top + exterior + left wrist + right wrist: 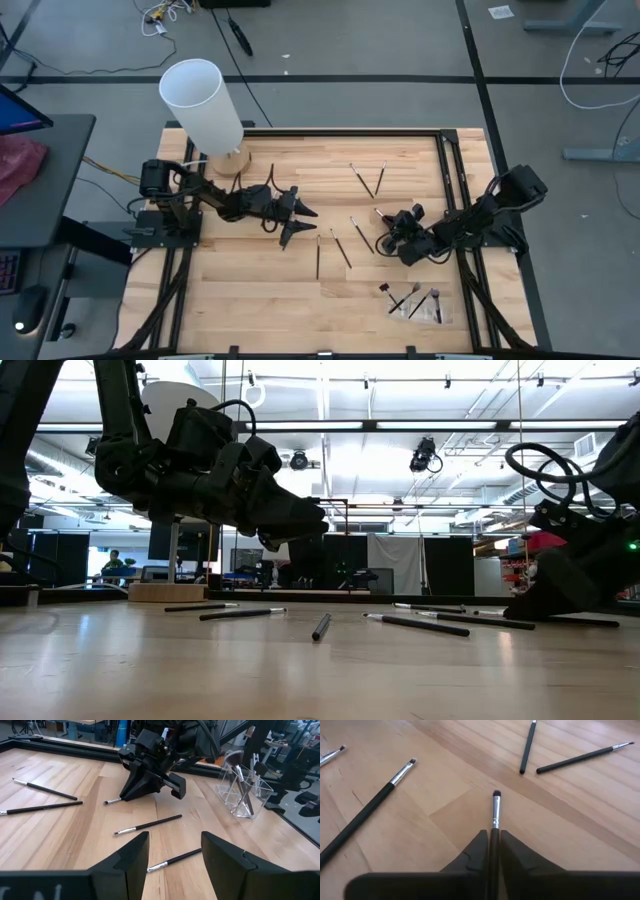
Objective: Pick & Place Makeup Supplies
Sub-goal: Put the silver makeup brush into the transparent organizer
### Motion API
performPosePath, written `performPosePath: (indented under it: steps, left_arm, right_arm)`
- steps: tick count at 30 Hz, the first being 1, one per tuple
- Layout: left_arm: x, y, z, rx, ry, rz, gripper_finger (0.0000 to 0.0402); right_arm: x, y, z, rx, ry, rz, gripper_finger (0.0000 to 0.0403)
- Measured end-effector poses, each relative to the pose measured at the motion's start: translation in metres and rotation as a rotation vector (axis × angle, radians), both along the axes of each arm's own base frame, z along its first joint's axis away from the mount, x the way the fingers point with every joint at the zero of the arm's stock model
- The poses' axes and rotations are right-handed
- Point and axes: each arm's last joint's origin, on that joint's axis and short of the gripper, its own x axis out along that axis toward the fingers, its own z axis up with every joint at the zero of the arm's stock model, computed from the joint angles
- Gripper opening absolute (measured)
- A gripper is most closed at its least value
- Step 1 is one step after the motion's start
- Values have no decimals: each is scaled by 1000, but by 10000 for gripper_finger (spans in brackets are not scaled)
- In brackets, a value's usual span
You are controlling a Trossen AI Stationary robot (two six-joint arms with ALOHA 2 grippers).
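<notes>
Looking down from the high view, we find the right gripper [384,238] low over the pale wooden plank table [250,300], right of centre in the frame, its two dark fingers [512,851] pinched narrow around a thin black-handled makeup brush with a silver ferrule and dark tip [495,812]; in the right wrist view that brush pokes straight out between the fingers, just above the wood. The left gripper [300,220] hangs left of centre in the high view with its fingers [131,855] set wide apart and nothing between them. We see the other slim dark makeup brushes scattered on the boards: a pair in a V in the upper middle of the high view, two single ones [341,248] just below centre, between the two grippers, and one more [355,230] near the right gripper. At the lower right of the high view a clear plastic holder [422,305] lies near the table's edge with several brushes in it; the left wrist view shows it as a transparent box [242,795] in the upper right of that frame. A tall white cylinder on a round wooden base [205,105] stands at the table's upper left corner in the high view.
</notes>
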Motion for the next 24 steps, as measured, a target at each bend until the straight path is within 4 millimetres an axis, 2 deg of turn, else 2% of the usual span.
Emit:
performPosePath:
  steps: [5,24]
  left_arm:
    - [0,0,0,0,0,-1,183]
    - [0,0,-1,2,6,1,183]
  right_arm:
    - [-6,-3,-3,20,-60,-27,10]
    - [5,2,4,29,-190,46,7]
